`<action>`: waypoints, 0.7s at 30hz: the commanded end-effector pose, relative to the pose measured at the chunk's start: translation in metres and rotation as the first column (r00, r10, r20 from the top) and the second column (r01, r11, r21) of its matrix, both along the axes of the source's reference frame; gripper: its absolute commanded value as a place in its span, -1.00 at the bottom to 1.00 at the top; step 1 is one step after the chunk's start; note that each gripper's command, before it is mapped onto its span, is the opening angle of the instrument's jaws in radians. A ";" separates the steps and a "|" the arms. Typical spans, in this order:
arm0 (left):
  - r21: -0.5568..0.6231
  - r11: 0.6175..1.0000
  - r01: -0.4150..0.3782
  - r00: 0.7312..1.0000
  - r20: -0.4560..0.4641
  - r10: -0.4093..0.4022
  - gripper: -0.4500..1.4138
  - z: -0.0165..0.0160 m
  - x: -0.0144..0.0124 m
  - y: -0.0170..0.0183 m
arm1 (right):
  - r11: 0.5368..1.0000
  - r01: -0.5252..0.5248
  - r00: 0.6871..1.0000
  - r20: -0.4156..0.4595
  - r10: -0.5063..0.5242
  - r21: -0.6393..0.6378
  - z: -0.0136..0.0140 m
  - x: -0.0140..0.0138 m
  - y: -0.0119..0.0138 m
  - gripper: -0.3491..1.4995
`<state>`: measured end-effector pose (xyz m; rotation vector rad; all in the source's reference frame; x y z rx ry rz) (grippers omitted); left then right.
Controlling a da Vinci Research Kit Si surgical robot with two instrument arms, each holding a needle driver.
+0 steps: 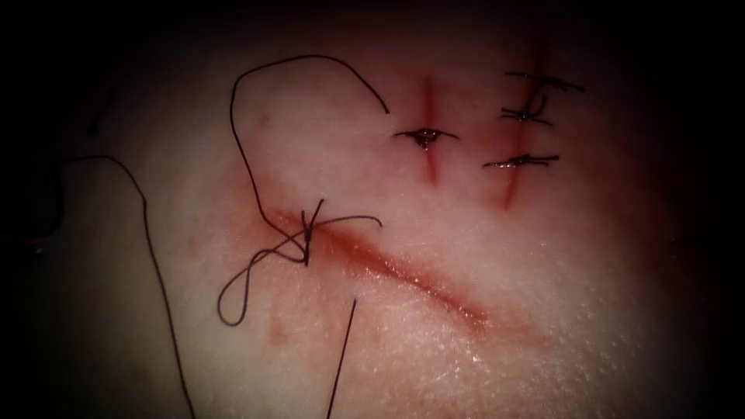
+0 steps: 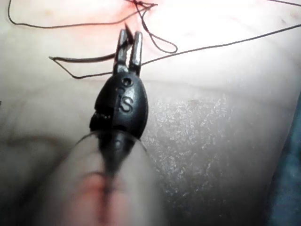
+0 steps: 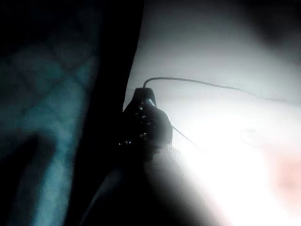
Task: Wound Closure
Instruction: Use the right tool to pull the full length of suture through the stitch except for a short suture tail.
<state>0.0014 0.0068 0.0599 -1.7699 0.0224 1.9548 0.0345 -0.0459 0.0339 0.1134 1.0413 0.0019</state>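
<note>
On the pale tissue (image 1: 497,357) a long slanting cut (image 1: 411,279) carries a knotted stitch (image 1: 309,233) at its upper left end. Dark thread (image 1: 240,132) loops away from the knot across the tissue left of the cut. Another strand (image 1: 341,365) runs off toward the near edge. My left tool (image 2: 130,40) is shut on the curved needle (image 2: 84,59) close to its tip, above the tissue and not in it. Thread (image 2: 225,44) trails from the needle's blunt end. My right tool (image 3: 145,96) appears as a dark shape, shut on a strand of thread (image 3: 202,84) at its tip.
Two short cuts lie at the back: one (image 1: 428,143) with a single stitch, one (image 1: 521,155) further right with several stitches and cut thread ends. Red fluid stains the edges of the long cut. A blue-green cloth (image 3: 51,141) borders the tissue.
</note>
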 end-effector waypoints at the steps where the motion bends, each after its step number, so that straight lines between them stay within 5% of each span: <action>1: 0.002 1.000 -0.003 1.000 0.003 0.003 -1.00 0.0006 -0.0004 -0.0004 | 1.000 -0.025 0.999 -0.025 0.024 -0.008 0.0011 0.0005 0.0018 0.84; 4: 0.010 1.000 0.000 1.000 -0.019 0.000 -1.00 0.0008 0.0001 -0.0003 | 0.998 -0.006 0.997 -0.071 0.001 -0.066 0.0019 -0.0003 0.0045 0.98; 15: 0.024 0.999 0.026 0.995 -0.092 -0.024 -1.00 0.0024 0.0021 0.0005 | 0.987 -0.013 0.990 -0.143 -0.010 -0.160 0.0039 -0.0063 0.0136 0.98; 21: 0.018 0.999 0.032 0.995 -0.096 -0.030 -1.00 0.0027 0.0018 0.0000 | 0.981 -0.005 0.993 -0.116 -0.019 -0.196 0.0119 -0.0063 0.0166 0.98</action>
